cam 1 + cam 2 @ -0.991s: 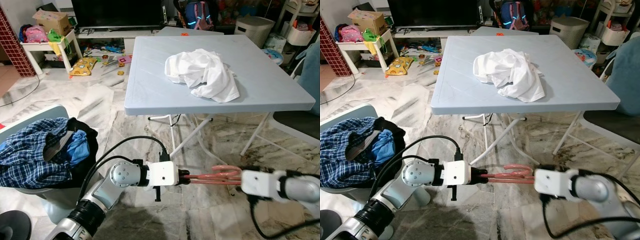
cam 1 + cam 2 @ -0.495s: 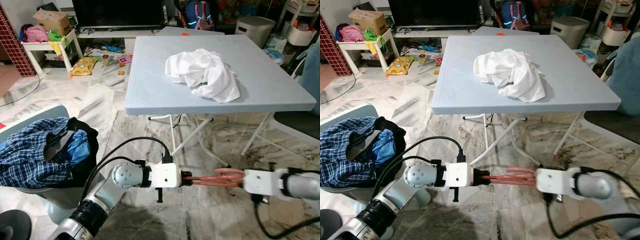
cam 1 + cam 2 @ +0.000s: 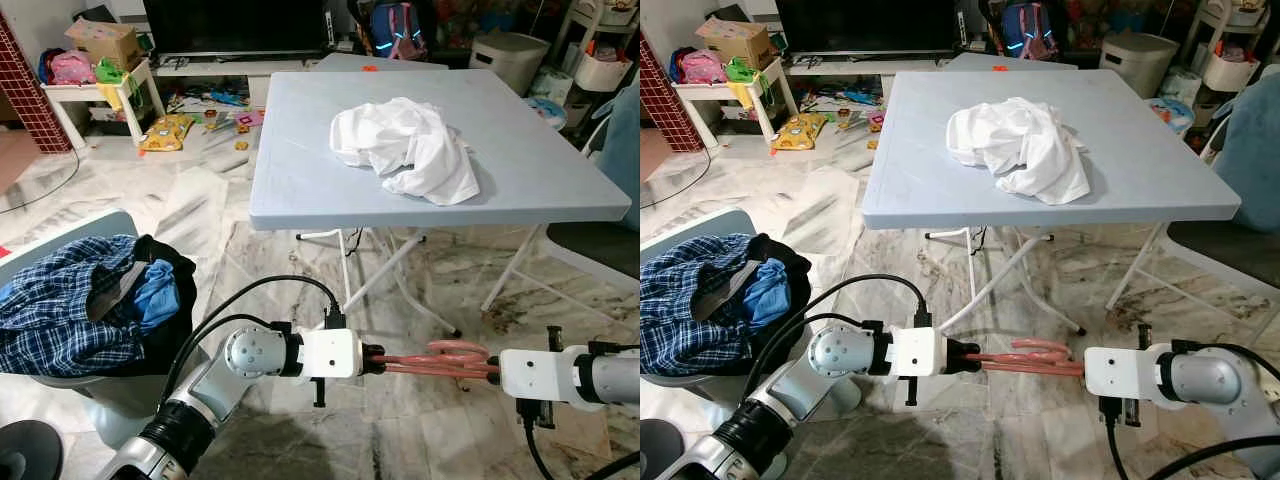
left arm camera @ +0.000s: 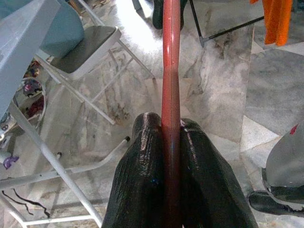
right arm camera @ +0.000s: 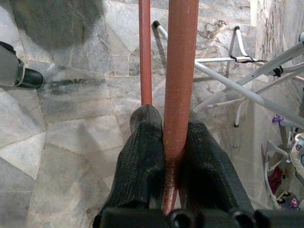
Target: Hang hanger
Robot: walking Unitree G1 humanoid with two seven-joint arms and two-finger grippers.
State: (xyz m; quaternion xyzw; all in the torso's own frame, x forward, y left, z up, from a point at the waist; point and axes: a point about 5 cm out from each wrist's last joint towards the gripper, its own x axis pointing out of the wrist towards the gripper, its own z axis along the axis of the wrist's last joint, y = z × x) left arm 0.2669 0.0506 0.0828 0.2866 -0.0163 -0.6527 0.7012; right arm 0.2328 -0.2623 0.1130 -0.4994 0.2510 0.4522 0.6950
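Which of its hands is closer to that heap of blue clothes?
Left. The left gripper holds the hanger near the clothes; the right gripper grips its far end.

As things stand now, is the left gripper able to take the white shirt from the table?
Probably not. The left gripper is shut on the red hanger, well above the floor in front of the table; the right gripper clamps the other end. The white shirt lies on top, farther forward.

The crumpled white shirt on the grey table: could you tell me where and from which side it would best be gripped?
Judging by its pose, grip the crumpled white shirt at the flat flap hanging toward the grey folding table's near edge, coming from above on the robot's side; that loose edge looks thin enough to pinch.
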